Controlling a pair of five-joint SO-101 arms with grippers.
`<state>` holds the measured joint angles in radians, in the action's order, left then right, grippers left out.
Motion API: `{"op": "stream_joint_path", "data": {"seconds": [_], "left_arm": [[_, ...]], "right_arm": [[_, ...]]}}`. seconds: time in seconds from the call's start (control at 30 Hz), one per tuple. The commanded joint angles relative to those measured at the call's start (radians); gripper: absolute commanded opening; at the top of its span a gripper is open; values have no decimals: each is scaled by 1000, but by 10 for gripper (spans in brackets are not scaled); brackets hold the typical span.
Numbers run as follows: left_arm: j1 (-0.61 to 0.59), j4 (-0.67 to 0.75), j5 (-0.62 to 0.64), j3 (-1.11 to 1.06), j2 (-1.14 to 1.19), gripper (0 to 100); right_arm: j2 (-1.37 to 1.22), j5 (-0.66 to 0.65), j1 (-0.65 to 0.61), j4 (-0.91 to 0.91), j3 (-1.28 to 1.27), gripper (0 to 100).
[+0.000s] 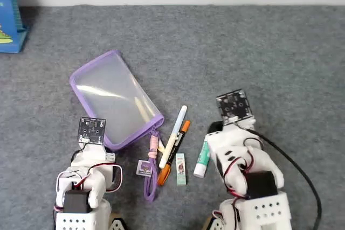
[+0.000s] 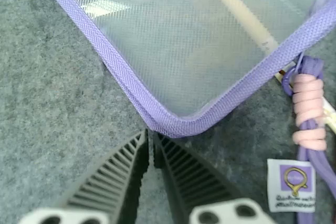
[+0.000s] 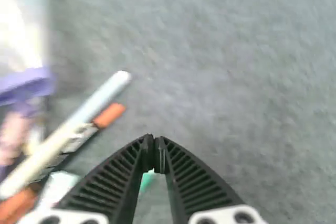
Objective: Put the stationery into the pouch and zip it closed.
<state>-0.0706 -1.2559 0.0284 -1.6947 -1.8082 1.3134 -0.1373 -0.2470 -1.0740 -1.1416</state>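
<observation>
A clear pouch with purple trim (image 1: 113, 98) lies flat on the grey carpet, a pale pencil-like item inside it (image 2: 241, 14). Its purple strap with a pink coil (image 2: 307, 108) and a white tag (image 2: 291, 184) trails from one corner. Beside it lie a white pen (image 1: 173, 129), an orange pen (image 1: 173, 152), a small green eraser (image 1: 180, 168) and a white-and-green glue stick (image 1: 201, 159). My left gripper (image 2: 149, 148) is shut with nothing in it, just short of the pouch's corner. My right gripper (image 3: 153, 156) is also shut on nothing, over the glue stick near the pen tips (image 3: 107, 98).
A blue box (image 1: 9, 20) stands at the far left edge by the white wall. Open grey carpet stretches across the back and right of the table.
</observation>
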Motion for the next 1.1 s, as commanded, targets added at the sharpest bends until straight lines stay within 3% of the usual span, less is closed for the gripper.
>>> {"op": "stream_joint_path", "data": {"seconds": [0.0, 0.2, 0.37, 0.47, 0.53, 0.73, 1.07], "left_arm": [[3, -5, -6, 13, -11, 15], [3, -5, -6, 13, -11, 15], [3, -5, -6, 13, -11, 15], [3, -5, -6, 13, -11, 15], [3, -5, -6, 13, -11, 15], [3, -5, -6, 13, -11, 15], [3, -5, -6, 13, -11, 15]], "right_arm": [[-90, 60, -119, -94, 183, 9], [-417, 141, -243, -107, 338, 9], [-676, 147, -283, 45, 365, 9], [-779, 238, -283, 122, 367, 10], [-823, 313, -288, 153, 368, 28], [-881, 454, -387, 174, 388, 203], [-923, 473, -501, 268, 428, 177]]}}
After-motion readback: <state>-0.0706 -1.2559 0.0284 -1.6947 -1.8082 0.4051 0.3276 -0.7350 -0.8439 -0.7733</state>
